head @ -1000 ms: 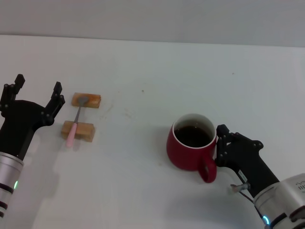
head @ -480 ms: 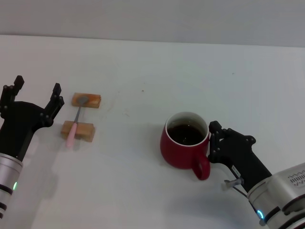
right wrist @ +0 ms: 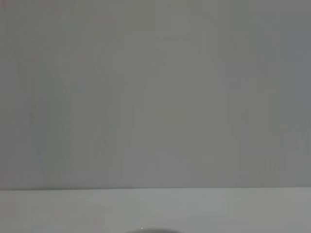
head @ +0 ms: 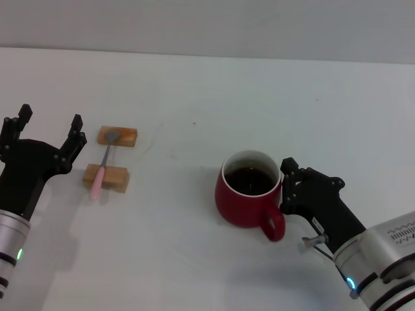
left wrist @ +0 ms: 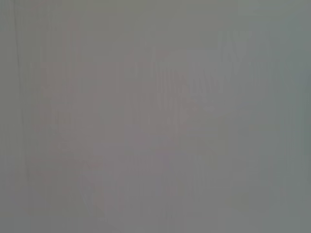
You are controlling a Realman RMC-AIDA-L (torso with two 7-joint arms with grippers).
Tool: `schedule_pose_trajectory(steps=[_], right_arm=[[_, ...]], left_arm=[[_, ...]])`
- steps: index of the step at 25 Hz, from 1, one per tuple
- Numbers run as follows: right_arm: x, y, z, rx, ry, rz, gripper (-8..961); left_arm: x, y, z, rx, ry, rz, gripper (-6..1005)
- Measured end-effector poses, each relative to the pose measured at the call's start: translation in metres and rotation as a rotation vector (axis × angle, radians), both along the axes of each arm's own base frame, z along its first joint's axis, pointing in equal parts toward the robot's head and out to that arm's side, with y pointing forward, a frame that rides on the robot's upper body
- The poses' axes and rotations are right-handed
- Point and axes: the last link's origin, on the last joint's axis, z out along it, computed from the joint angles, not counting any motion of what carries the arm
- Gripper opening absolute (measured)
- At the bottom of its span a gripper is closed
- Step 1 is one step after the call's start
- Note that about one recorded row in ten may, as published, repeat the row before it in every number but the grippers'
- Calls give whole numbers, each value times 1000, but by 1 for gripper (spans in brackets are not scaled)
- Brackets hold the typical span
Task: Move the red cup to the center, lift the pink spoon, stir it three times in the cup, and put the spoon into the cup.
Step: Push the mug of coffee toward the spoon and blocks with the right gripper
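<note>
The red cup (head: 246,196) stood on the white worktop (head: 207,97), right of centre and near the front, dark liquid inside and its handle pointing to the near right. The right claw (head: 285,188) pressed against the cup's right side by the handle; it was shut and not clamped on the cup. At far left, the pink spoon (head: 104,167) lay bridging two wooden blocks (head: 106,176). Just left of them, the left claw (head: 50,128) hovered with fingers spread apart.

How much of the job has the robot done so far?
Nothing is finished. The right tool is against the red cup, which sits right of the middle. The pink spoon lies across two wooden blocks beside the open left tool. Lifting, stirring and dropping it in remain.
</note>
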Motion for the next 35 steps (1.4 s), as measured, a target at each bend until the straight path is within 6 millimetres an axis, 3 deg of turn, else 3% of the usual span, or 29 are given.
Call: schedule_pose_trajectory(steps=[27, 35], right_arm=[[-5, 8, -1, -10, -11, 20, -1], [12, 6, 18, 102, -5, -27, 0]], left_arm=[[0, 0, 0, 0, 0, 0, 862], [0, 0, 0, 0, 1, 1, 862]])
